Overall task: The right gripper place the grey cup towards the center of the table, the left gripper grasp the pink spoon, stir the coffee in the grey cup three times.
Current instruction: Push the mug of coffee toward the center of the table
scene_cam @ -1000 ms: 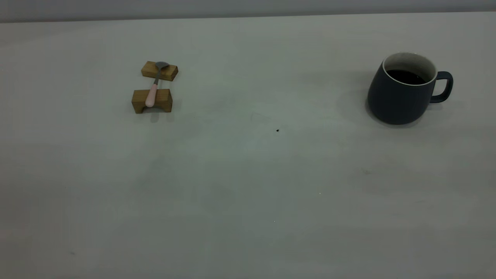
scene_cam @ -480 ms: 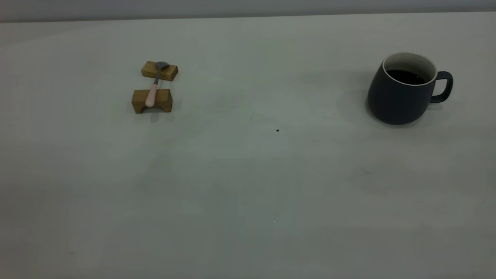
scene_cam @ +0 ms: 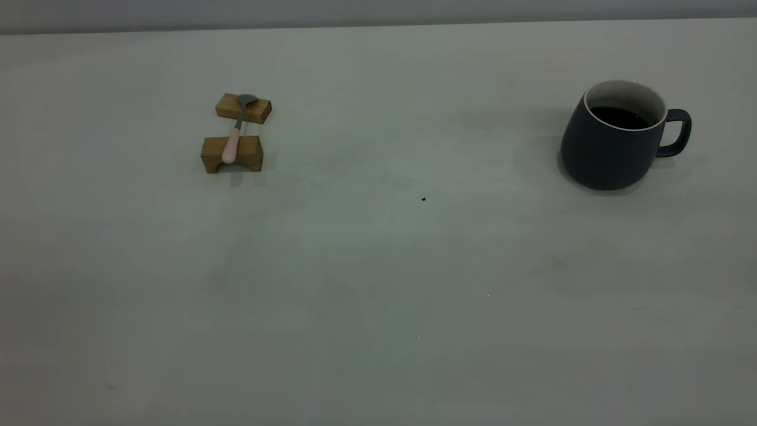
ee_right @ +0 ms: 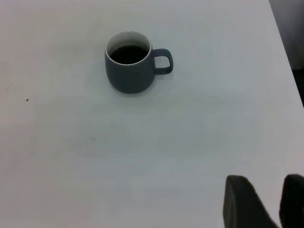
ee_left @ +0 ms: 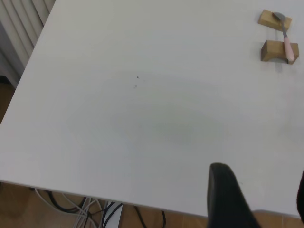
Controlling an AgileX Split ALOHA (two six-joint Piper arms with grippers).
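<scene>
Well ahead of the right gripper (ee_right: 268, 202), across a bare stretch of the table (scene_cam: 378, 284), stands the grey cup (ee_right: 130, 65), upright, its loop handle (ee_right: 163, 61) turned out toward the table's right side. The coffee (ee_right: 128, 53) sits dark and flat below the rim. That gripper hangs high, near the table's edge; its 2 fingers stand a narrow gap apart and hold nothing. From the exterior view neither arm shows, and the cup (scene_cam: 618, 137) is far off to the right, well away from the centre.

Far from the left gripper (ee_left: 259, 199), toward the other end of its reach, the pink spoon (ee_left: 287, 40) lies bridged across 2 wooden blocks (ee_left: 278, 35), bowl on the farther block, pink handle over the nearer arched one. This gripper is also empty, fingers spread wide, one at the picture's edge.

The step in hand looks to be the first: the right arm's approach to the cup. To do it well, the gripper should open wider on the way down and come in level. The handle or the rim wall on the gripper's near side seems the surest hold, since the rounded body may be too broad. Once closed, a slow slide or low carry toward the centre would keep the coffee from slopping. The left arm can wait where it is.
</scene>
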